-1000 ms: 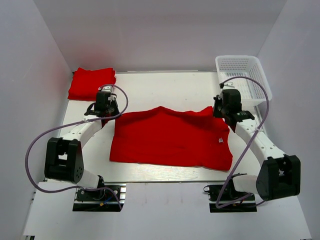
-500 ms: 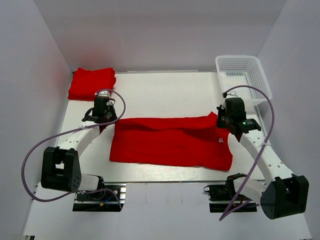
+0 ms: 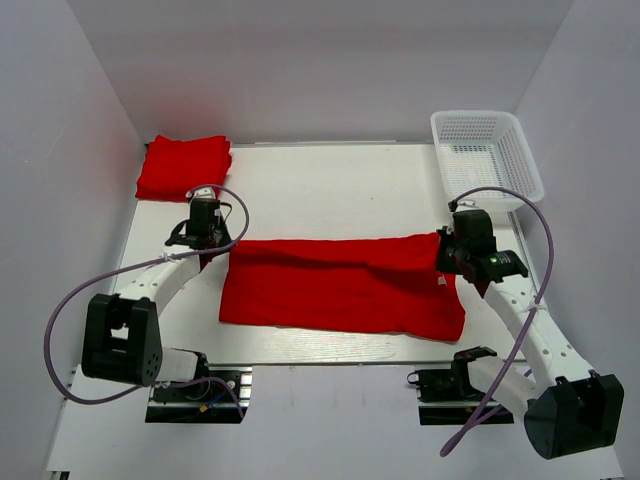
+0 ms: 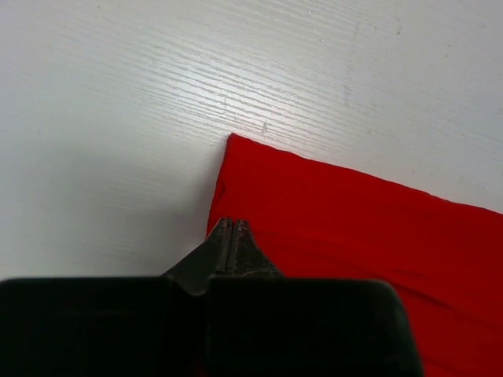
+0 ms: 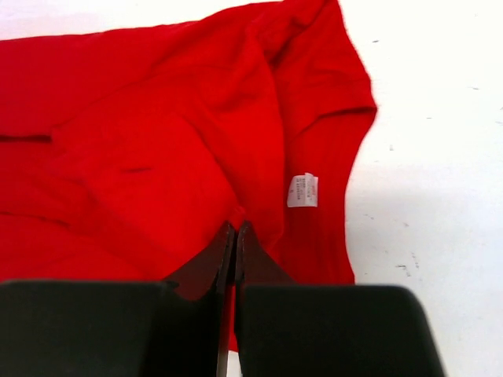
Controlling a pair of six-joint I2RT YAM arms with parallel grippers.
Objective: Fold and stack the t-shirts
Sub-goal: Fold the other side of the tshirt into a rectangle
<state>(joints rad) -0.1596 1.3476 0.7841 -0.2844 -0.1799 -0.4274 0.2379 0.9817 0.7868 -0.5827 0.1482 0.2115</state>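
Observation:
A red t-shirt (image 3: 340, 285) lies across the middle of the table with its far part doubled over, so it forms a wide band. Its white neck label (image 3: 441, 281) shows near the right end and also in the right wrist view (image 5: 302, 190). My left gripper (image 3: 215, 240) is shut at the shirt's far-left edge; in its wrist view the tips (image 4: 230, 224) meet on the cloth's edge (image 4: 354, 212). My right gripper (image 3: 447, 252) is shut on the shirt's far-right end, with its tips (image 5: 236, 228) pinching red cloth (image 5: 157, 118). A folded red t-shirt (image 3: 183, 166) lies at the far left corner.
A white plastic mesh basket (image 3: 487, 150) stands at the far right corner, just beyond my right arm. White walls close in the table on the left, right and back. Bare white tabletop (image 3: 330, 190) lies between the shirt and the back wall.
Both grippers have moved toward the near edge, drawing the shirt's far edge with them. The raised, bumpy far edge has flattened and the shirt now forms a narrower, straight-edged band.

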